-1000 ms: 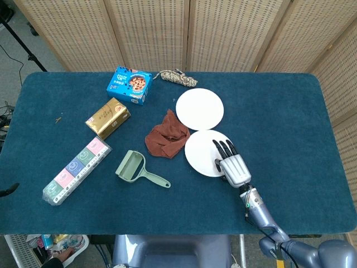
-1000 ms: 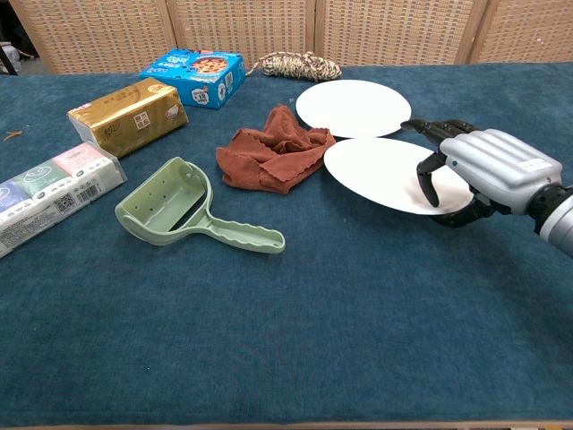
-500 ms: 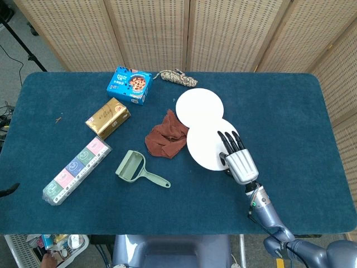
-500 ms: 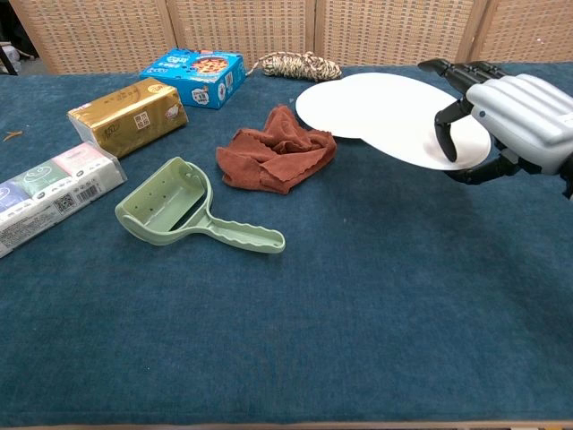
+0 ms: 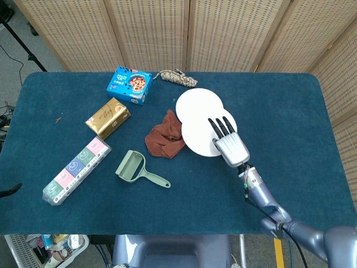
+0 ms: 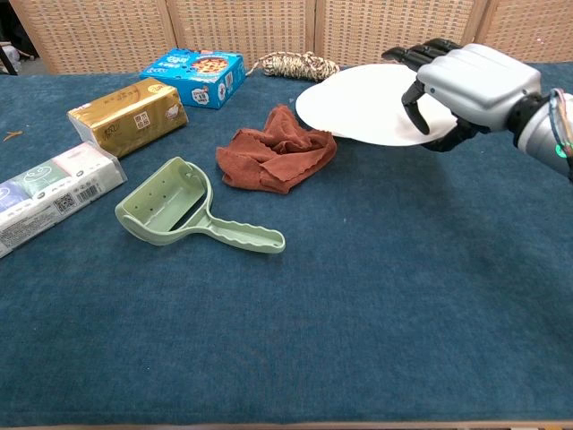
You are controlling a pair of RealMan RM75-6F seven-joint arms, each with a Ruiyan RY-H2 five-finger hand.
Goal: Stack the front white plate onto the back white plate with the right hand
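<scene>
Front white plate [image 5: 199, 137] gripped by right robot hand [image 5: 227, 143], lifted.

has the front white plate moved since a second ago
Yes. Held by the right hand, the front white plate has gone toward the table's far edge and now overlaps the back white plate, nearer the rope bundle.

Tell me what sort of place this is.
Probably a robot lab or test setup, not a home kitchen. A table covered in dark blue cloth stands before folding wicker screens, and unrelated goods lie scattered on it: a cookie box, a green scoop, plates. A tripod leg shows at the left.
</scene>
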